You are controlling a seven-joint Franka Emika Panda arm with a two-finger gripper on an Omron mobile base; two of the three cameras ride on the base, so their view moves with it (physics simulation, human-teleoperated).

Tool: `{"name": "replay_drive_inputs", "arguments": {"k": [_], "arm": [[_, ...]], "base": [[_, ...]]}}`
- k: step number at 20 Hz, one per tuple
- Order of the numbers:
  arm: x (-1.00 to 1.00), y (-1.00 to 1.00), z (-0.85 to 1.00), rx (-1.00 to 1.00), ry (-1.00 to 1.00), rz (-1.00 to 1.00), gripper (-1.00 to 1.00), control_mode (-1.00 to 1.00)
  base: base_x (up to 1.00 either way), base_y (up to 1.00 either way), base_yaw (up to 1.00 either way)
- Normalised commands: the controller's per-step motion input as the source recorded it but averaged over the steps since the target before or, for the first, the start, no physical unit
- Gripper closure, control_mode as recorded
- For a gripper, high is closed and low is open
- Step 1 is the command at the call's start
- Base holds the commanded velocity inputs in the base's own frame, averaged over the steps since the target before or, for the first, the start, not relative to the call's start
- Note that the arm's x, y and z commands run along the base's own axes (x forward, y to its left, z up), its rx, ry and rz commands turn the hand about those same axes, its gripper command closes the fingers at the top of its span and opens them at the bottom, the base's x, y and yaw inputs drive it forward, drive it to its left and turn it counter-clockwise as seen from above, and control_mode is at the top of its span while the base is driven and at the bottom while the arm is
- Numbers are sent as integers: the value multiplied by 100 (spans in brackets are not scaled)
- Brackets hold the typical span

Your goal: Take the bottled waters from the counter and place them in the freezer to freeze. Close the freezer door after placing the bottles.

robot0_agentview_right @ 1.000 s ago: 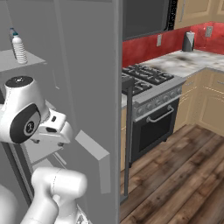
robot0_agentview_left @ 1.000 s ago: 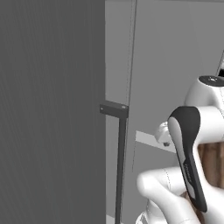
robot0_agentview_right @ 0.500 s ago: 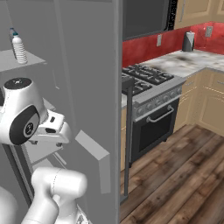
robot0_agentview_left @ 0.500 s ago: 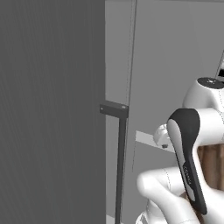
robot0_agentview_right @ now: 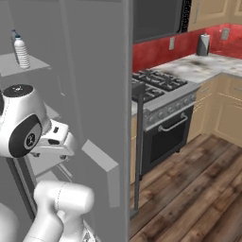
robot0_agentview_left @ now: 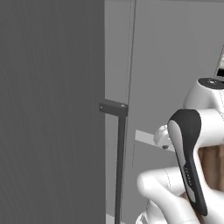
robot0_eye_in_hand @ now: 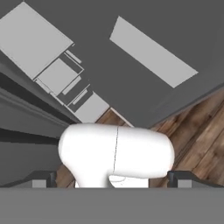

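Your gripper [robot0_eye_in_hand: 112, 180] has its jaws spread fully and empty, pointing down at the wooden floor [robot0_eye_in_hand: 197, 131] beside the freezer's [robot0_agentview_right: 94, 85] base. One clear bottled water [robot0_agentview_right: 21, 52] stands upright on a grey shelf [robot0_agentview_right: 28, 65] far left inside the freezer, well above the hand. Since a second ago only your arm has shifted slightly. The open freezer door [robot0_agentview_left: 52, 109] with its dark bar handle [robot0_agentview_left: 119, 166] stands at your left; stove [robot0_agentview_right: 165, 90] and counter [robot0_agentview_right: 208, 66] lie right.

Ribbed clear bottle [robot0_agentview_right: 21, 52] upright on freezer shelf [robot0_agentview_right: 28, 66] (blue cap); door [robot0_agentview_right: 101, 118] open
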Motion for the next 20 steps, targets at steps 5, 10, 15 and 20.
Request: {"name": "replay_drive_inputs", "arguments": {"k": [5,10,15,20], "arm": [[0,0,0,0,0,0,-100,100],[0,0,0,0,0,0,-100,100],[0,0,0,0,0,0,-100,100],[0,0,0,0,0,0,-100,100]], "base": [[-65,-5,-3],[-73,-3,-11],[-66,-1,-31],[-42,-21,-31]]}}
